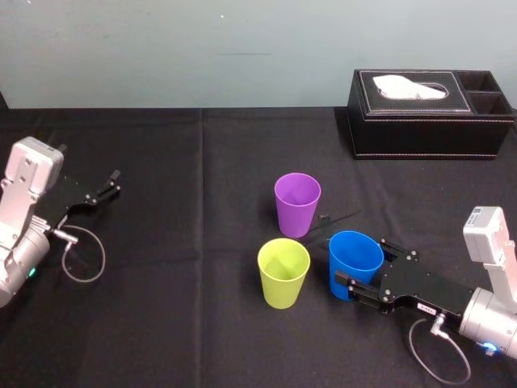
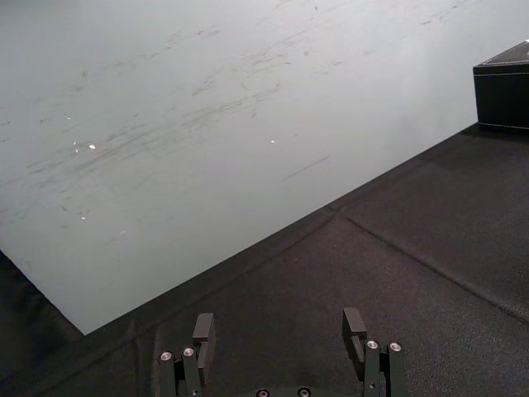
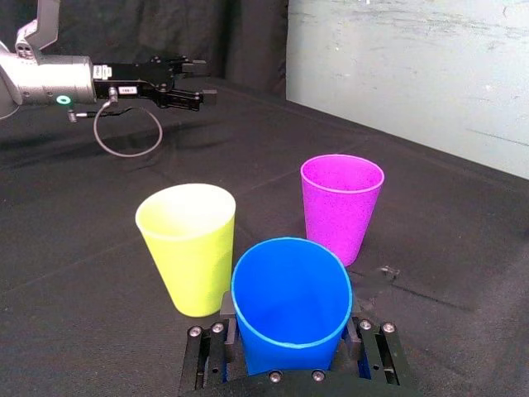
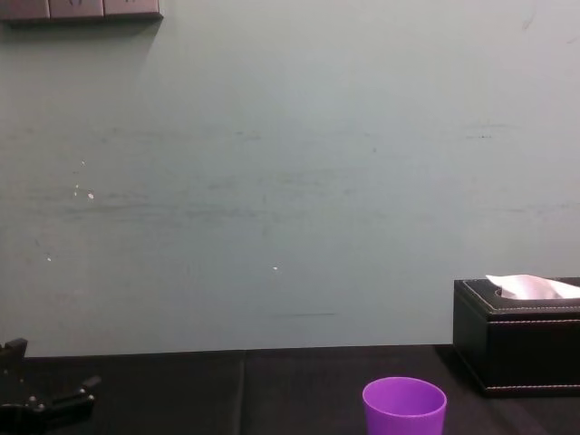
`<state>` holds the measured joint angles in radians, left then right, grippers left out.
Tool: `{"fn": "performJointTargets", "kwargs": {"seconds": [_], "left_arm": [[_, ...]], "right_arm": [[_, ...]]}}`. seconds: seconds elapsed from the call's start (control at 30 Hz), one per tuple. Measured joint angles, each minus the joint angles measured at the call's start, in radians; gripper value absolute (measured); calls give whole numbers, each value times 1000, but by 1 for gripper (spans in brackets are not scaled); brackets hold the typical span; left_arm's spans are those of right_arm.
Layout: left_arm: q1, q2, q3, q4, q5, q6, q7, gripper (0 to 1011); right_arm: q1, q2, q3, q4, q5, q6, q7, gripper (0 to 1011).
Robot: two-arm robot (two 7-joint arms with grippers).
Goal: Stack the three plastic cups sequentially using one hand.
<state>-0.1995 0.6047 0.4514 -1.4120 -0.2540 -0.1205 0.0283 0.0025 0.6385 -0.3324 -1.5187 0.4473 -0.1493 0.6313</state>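
- What's the setting?
- A bench under black cloth, with a pale wall behind it.
- And the cups?
- All three stand upright, mouths up. Nearest is the blue cup, with the right gripper's fingers closed against its lower sides. The yellow-green cup is just to its left. The purple cup stands apart behind them.
- Anything farther back?
- A black tissue box at the rear right.
- The left gripper?
- It's at the far left, fingers wide apart.
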Motion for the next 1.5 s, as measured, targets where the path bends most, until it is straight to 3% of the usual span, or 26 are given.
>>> {"fn": "performJointTargets", "kwargs": {"seconds": [0.23,0.47,0.83,1.13,1.5], "left_arm": [[0,0,0,0,0,0,0,1011],[0,0,0,0,0,0,0,1011],[0,0,0,0,0,0,0,1012],[0,0,0,0,0,0,0,1011],[0,0,0,0,0,0,0,1011]], "right_arm": [[-5,2,7,-9,10,-1,1,723],[-22,20,32,-70,42,3,0,723],[-28,62,75,-194,62,93,-55,723],[38,71,67,-247,59,199,-95,722],[145,47,25,-232,49,248,-104,723]]}}
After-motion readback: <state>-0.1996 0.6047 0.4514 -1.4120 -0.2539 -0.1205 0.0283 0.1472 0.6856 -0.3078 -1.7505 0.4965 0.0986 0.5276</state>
